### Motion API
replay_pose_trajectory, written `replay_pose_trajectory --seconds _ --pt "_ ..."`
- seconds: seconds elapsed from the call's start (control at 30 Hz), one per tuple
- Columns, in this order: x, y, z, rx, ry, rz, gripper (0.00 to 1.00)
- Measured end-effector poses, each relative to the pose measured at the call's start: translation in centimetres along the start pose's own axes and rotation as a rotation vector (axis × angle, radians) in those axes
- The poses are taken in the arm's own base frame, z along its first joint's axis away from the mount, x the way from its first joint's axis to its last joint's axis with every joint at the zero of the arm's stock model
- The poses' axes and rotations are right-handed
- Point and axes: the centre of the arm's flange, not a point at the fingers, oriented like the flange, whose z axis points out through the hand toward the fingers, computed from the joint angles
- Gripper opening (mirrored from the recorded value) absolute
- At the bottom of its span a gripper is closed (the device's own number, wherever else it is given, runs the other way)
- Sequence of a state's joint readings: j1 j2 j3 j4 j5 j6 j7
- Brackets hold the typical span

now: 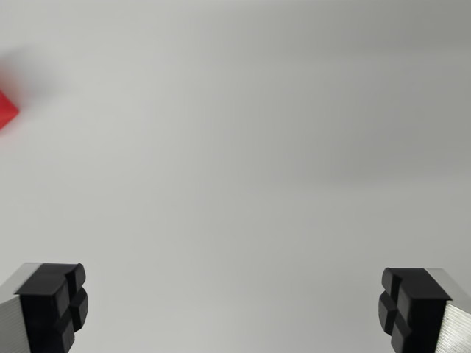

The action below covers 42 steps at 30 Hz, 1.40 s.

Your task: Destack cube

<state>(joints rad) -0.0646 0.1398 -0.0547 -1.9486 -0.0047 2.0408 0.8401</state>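
Observation:
A corner of a red cube (6,110) pokes in at the wrist view's left edge, blurred and mostly cut off by the frame. I cannot tell whether it sits on another cube. My gripper (232,305) is open, its two black fingertips (55,301) wide apart at the bottom corners, with nothing between them. The red cube lies far to the left of and above the gap between the fingers in the picture.
A plain pale grey surface (243,162) fills the rest of the view, with a soft shadow band across the middle right.

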Motion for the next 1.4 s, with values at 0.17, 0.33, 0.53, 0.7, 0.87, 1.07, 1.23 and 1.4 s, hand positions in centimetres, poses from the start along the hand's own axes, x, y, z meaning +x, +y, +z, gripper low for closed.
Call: replay_pose_trajectory --seconds 0.17,0.33,0.53,0.7,0.87,1.07,1.23,1.4 --pt "0.0 0.0 0.0 0.0 0.0 0.0 1.0" --pt "0.0 0.0 0.0 0.0 0.0 0.0 1.0" --pt "0.0 0.0 0.0 0.0 0.0 -0.001 1.0" --pt "-0.3 -0.3 0.1 -0.001 -0.001 -0.008 1.0" --pt "-0.7 -0.7 0.3 -0.001 -0.001 -0.02 1.0" --pt "-1.3 -1.3 0.6 0.0 0.0 -0.041 1.0" --pt "-2.0 -1.9 0.8 0.002 0.001 -0.063 1.0" --pt "-2.8 -2.7 1.2 0.003 0.002 -0.089 1.0"
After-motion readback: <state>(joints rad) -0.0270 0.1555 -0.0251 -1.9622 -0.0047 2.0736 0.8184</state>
